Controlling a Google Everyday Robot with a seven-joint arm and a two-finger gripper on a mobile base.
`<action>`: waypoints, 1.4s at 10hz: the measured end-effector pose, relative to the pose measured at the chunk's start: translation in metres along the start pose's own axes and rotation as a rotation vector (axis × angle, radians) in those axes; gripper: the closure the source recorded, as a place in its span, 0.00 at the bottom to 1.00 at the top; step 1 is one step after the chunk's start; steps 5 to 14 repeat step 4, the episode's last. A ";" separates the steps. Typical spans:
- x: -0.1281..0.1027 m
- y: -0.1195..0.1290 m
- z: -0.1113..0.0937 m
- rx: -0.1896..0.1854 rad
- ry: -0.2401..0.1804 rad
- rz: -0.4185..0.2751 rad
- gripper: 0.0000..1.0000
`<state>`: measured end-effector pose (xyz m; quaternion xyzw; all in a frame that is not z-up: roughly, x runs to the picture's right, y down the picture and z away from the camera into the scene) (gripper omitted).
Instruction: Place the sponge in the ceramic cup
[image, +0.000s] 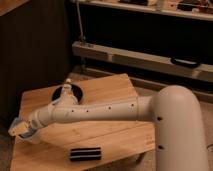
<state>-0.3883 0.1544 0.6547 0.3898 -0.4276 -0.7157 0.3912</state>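
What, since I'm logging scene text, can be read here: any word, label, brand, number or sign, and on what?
No text is readable.
Robot arm: white, dark dots only, no lettering.
Gripper, at the wooden table's left edge: no marking visible.
Black striped block: pale stripes, no letters.
Shelf items, top right: too blurred to read.

The sponge (14, 125) cannot be made out; the small, flat, light-blue piece is part of the gripper (21, 129), out over the left edge of the worktop (107, 90) and clear of its surface. The ceramic cup (30, 138) shows only as a pale whitish shape just under the gripper, near that same left edge, mostly hidden by the arm
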 end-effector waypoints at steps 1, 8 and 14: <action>0.000 0.000 0.000 -0.002 0.002 -0.002 0.20; 0.000 0.000 -0.004 0.009 0.029 0.010 0.20; 0.000 0.000 -0.004 0.009 0.029 0.010 0.20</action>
